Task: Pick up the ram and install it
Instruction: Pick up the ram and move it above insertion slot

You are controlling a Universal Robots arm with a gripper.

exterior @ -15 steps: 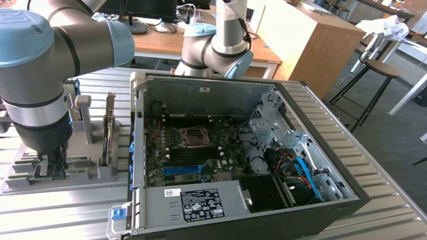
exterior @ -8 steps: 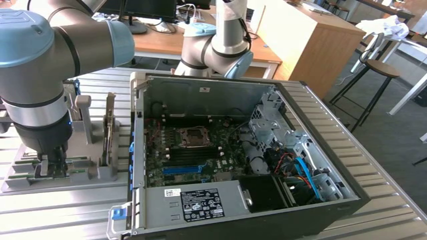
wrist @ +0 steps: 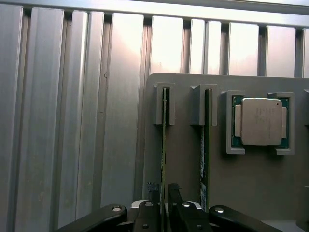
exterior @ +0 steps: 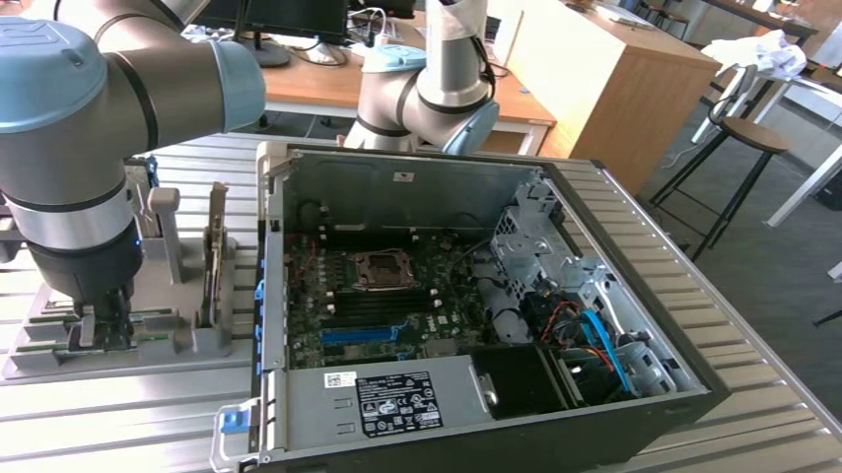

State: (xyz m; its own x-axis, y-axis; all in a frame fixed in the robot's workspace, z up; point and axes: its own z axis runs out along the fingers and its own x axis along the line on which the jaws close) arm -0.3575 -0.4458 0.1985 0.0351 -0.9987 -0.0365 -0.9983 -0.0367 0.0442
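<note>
Because the ram (wrist: 164,140) stands on edge in a slotted post of the grey holder (wrist: 256,188), its top edge is free, and the gripper (wrist: 163,192) meets it from straight above. Gripper clenched on the ram, one finger flat on each face. Stick not lifted out (judged from the post around its far end).

Second stick (wrist: 203,140) just beside it, same posture, untouched. Processor (wrist: 260,121) lies flat in its own brackets on the holder.

Holder rests on the slatted desk (wrist: 72,121), at the exterior view's left of the case (exterior: 394,177). Case lies on its side, panel off, so the board (exterior: 382,296) faces up for reach from above.

Writing: label (exterior: 398,402) on the power supply and marks on the processor lid, neither legible.
</note>
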